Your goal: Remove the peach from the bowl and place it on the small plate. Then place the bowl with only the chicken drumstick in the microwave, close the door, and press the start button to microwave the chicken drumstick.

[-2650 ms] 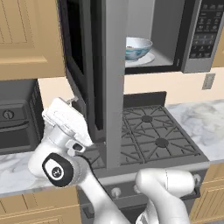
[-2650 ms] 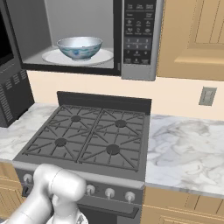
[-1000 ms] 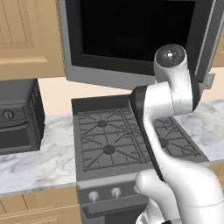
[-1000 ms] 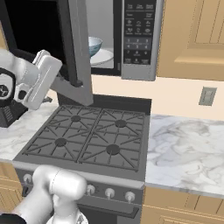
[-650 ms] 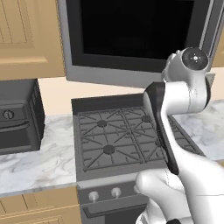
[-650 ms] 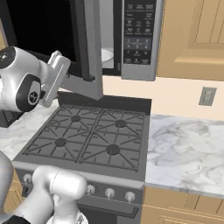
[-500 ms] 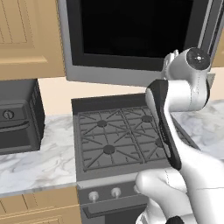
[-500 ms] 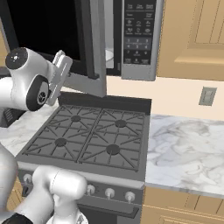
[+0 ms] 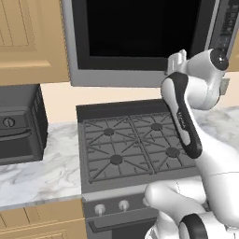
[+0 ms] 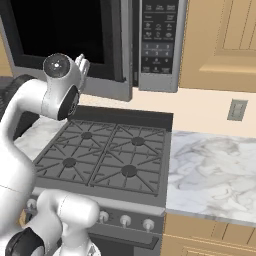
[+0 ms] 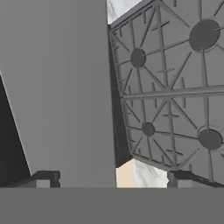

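The microwave point(image 10: 125, 45) hangs above the stove point(image 9: 135, 149), set between wooden cabinets point(image 10: 225, 40). Its door point(image 9: 140, 42) is nearly shut; from the right base view a narrow gap shows between the door's edge and the button panel point(image 10: 159, 42). The bowl cannot be seen behind the dark door glass. The gripper point(image 11: 113, 178) is raised beside the door's lower grey frame, its two fingertips point(image 11: 43, 178) spread wide apart with nothing between them; the hand view looks down past the door's grey face onto the stove's four burners. Marble counter point(image 10: 215, 170) runs on both sides of the stove, a dark toaster oven point(image 9: 18, 126) stands on its left stretch, and a wall socket point(image 10: 236, 110) sits on the cream wall
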Controlling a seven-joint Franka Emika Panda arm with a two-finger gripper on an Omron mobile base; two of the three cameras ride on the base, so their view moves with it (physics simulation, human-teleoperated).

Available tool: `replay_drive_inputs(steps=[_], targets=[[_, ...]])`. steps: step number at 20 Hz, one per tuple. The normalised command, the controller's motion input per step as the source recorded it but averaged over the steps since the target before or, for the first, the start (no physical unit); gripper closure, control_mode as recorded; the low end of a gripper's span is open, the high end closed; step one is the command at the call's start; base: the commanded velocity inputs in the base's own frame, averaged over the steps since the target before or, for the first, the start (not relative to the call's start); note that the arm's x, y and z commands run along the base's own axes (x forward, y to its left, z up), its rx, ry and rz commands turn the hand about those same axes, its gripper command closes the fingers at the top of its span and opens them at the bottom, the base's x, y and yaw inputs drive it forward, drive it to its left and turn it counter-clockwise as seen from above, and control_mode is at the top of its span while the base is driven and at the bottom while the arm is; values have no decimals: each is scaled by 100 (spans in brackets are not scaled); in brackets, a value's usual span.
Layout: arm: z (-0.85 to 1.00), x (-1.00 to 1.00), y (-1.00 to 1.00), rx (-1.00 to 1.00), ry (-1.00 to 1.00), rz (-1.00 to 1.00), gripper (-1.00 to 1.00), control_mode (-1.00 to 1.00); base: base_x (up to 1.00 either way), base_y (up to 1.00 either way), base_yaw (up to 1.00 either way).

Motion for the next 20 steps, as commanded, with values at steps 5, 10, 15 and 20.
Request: replay_drive_inputs(steps=[5, 10, 15, 20], targets=[[0, 36, 4, 1, -2, 16, -100, -100, 0, 0, 0], [-3, 38, 3, 1, -1, 15, -100, -100, 0, 0, 0], [-7, 43, 15, 0, -1, 12, -100, -100, 0, 0, 0], [-8, 40, 18, 0, 0, 10, -100, -100, 0, 0, 0]])
